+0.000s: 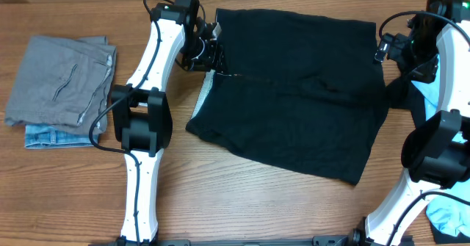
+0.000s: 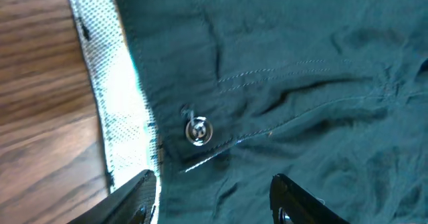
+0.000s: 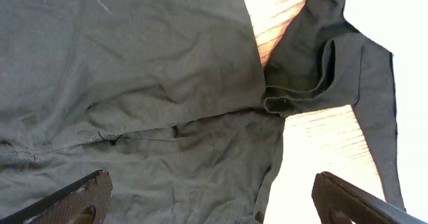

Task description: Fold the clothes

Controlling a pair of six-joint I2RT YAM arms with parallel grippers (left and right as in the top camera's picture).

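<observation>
The black trousers (image 1: 294, 106) lie flat in the middle of the table (image 1: 257, 202), folded into a rough rectangle whose long sides tilt down toward 4 o'clock. The cloth is plain and dark, with faint stitched seams and soft creases. A crosswise line runs from its 9 o'clock edge toward the centre. At that edge a strip of white mesh lining (image 1: 208, 88) peeks out. In the left wrist view a round metal snap (image 2: 198, 132) sits just beside the lining.

The left gripper (image 1: 211, 55) is at the garment's 10 o'clock corner. Its fingers (image 2: 137, 196) stand partly apart, straddling the waistband edge below the snap, and the cloth between them is flat, not pinched. I cannot tell if the tips touch the fabric.

The right gripper (image 1: 385, 49) is at the 2 o'clock corner with its jaws spread wide, holding nothing. Beneath it lie the black cloth and a folded-over flap at the garment's edge.

Well apart, at the table's 9 o'clock side, a grey piece (image 1: 59, 81) rests folded on top of a denim piece (image 1: 55, 137). A light blue T-shirt (image 1: 449, 218) shows at 4 o'clock, near the right arm's base.
</observation>
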